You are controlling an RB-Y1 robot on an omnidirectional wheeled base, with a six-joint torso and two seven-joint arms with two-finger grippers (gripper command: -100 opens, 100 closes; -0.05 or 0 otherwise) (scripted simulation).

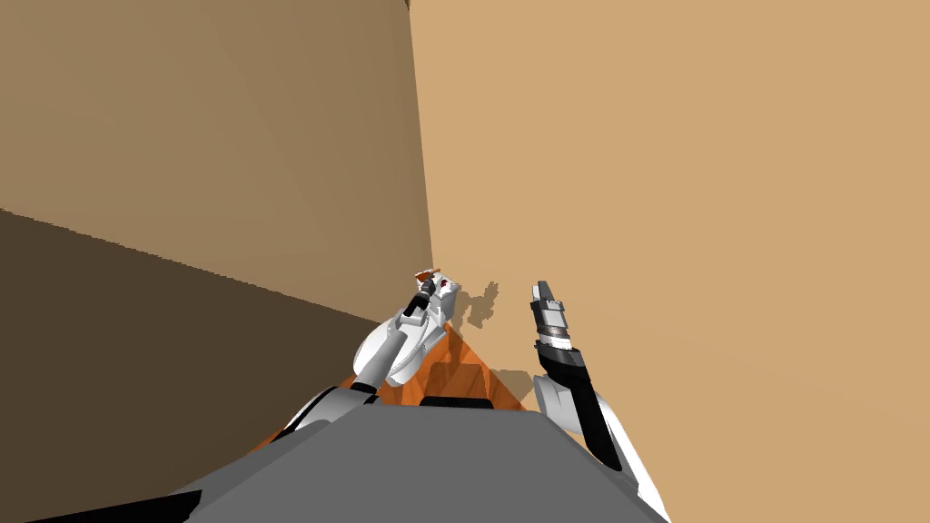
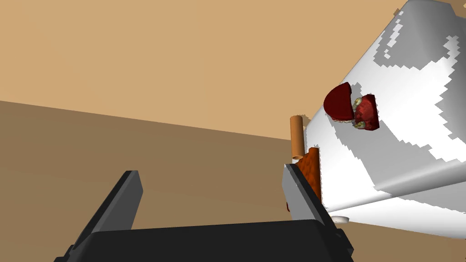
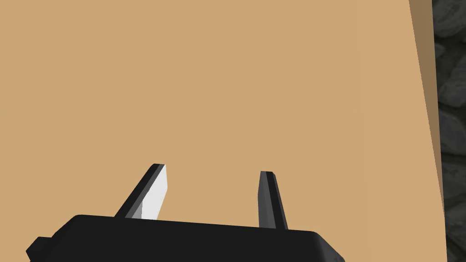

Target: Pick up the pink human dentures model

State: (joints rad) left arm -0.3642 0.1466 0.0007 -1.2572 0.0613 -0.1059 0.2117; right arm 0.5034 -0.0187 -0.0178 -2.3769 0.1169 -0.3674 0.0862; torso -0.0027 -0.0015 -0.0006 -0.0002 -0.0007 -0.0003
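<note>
The dark red dentures model sits on a white surface at about two o'clock from my left hand, fingers apart like my right hand; it looks light, rigid and brittle-toothed, best gripped across its gum sides.

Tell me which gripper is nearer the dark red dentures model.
Left. The left gripper sits open near the dark red dentures model on the white surface; the right gripper hangs farther off, open.
</note>
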